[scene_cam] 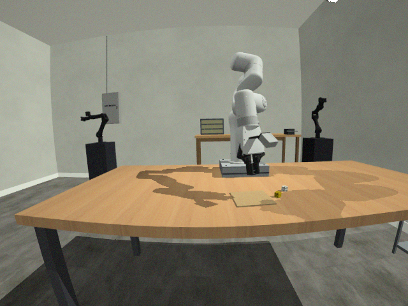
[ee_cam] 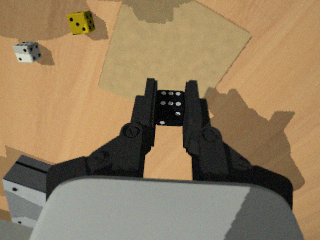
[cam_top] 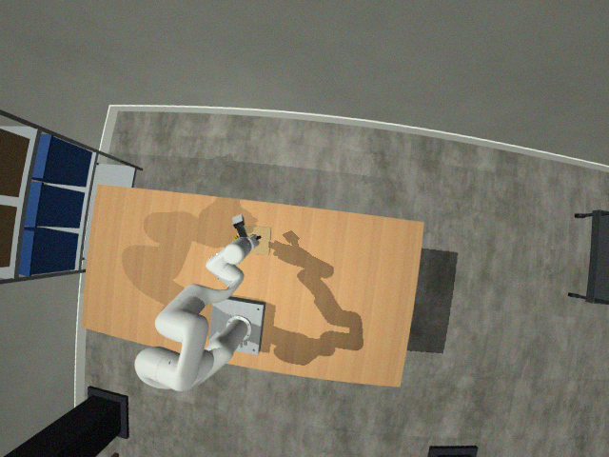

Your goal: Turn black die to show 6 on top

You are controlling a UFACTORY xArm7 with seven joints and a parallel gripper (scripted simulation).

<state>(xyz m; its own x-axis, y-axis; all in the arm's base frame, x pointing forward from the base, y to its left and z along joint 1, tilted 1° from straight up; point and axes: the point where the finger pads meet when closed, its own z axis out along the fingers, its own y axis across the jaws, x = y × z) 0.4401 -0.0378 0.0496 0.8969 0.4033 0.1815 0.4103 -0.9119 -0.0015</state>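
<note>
My gripper (ee_cam: 170,94) (scene_cam: 253,169) (cam_top: 255,239) is shut on the black die (ee_cam: 170,107) and holds it in the air, fingers pointing down. In the wrist view the die hangs over the near edge of the tan mat (ee_cam: 200,45) (scene_cam: 250,198) (cam_top: 265,248). A face with six white pips shows towards the wrist camera, with a second face below it. The mat lies flat on the table with nothing on it. A yellow die (ee_cam: 81,22) (scene_cam: 277,194) and a white die (ee_cam: 27,52) (scene_cam: 284,188) lie flat on the wood beside the mat, apart from each other.
The wooden table (scene_cam: 131,204) (cam_top: 343,295) carries the arm's grey base plate (scene_cam: 230,169) (cam_top: 245,319) a short way behind the mat. Other furniture and black arms stand far off around the room.
</note>
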